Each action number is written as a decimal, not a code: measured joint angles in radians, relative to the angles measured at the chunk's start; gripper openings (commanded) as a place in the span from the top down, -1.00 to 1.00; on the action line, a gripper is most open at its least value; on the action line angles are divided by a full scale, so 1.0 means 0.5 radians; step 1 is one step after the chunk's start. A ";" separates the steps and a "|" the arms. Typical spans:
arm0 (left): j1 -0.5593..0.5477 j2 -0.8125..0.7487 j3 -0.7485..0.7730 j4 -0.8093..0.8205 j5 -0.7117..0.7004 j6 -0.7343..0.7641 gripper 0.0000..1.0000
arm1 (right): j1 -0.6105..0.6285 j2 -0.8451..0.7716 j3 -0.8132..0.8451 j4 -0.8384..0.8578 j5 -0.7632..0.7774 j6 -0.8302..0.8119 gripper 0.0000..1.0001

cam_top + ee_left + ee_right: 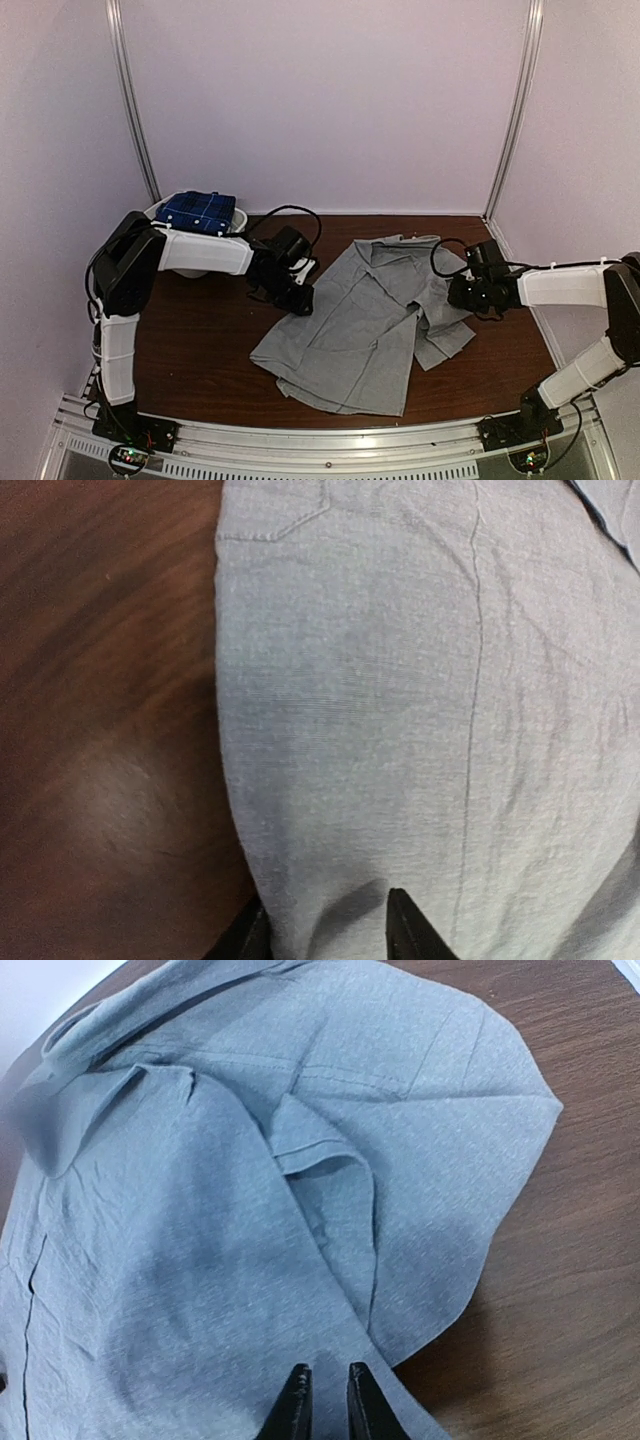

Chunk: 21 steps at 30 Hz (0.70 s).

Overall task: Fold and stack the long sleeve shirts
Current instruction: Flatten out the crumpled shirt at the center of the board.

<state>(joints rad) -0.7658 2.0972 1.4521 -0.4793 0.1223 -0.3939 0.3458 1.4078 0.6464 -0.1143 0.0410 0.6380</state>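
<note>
Grey shirt spread on the table between two arms, plaid shirt waiting in the basket.

At the far left a white basket holds a folded dark blue plaid shirt, behind the left arm's elbow. The left gripper sits low at the left edge of the grey shirt; in its wrist view its fingertips stand apart, with the shirt's hem edge and a pocket seam running ahead of them. The grey shirt lies rumpled and open-fronted across the middle of the brown wooden table, collar toward the back wall, one sleeve bunched on its right side. There the right gripper meets the cloth: its fingers are pressed nearly together, with the grey shirt lying flat beyond the narrow gap between them.
</note>
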 measured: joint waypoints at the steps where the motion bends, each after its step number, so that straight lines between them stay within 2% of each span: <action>1: -0.018 0.000 -0.006 -0.002 0.011 -0.008 0.67 | -0.035 0.008 0.006 0.006 -0.009 -0.015 0.90; 4: -0.082 0.001 -0.014 -0.005 0.034 -0.046 0.88 | -0.162 0.049 0.053 0.005 -0.028 -0.071 0.97; 7: -0.163 0.000 -0.014 -0.004 0.054 -0.086 0.96 | -0.282 0.097 0.147 -0.006 -0.033 -0.136 0.91; 13: -0.359 0.000 -0.005 -0.008 0.107 -0.193 0.97 | -0.426 0.114 0.323 -0.035 -0.031 -0.246 0.17; 18: -0.418 -0.008 -0.001 -0.021 0.108 -0.268 0.95 | -0.429 -0.073 0.197 -0.110 -0.039 -0.274 -0.07; 21: -0.404 -0.013 0.000 -0.026 0.100 -0.287 0.95 | -0.430 -0.270 0.012 -0.171 -0.021 -0.259 -0.12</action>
<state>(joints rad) -0.9680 2.0907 1.4521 -0.4923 0.1722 -0.5373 0.1310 1.2728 0.6525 -0.1997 0.0307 0.5087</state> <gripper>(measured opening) 0.028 0.540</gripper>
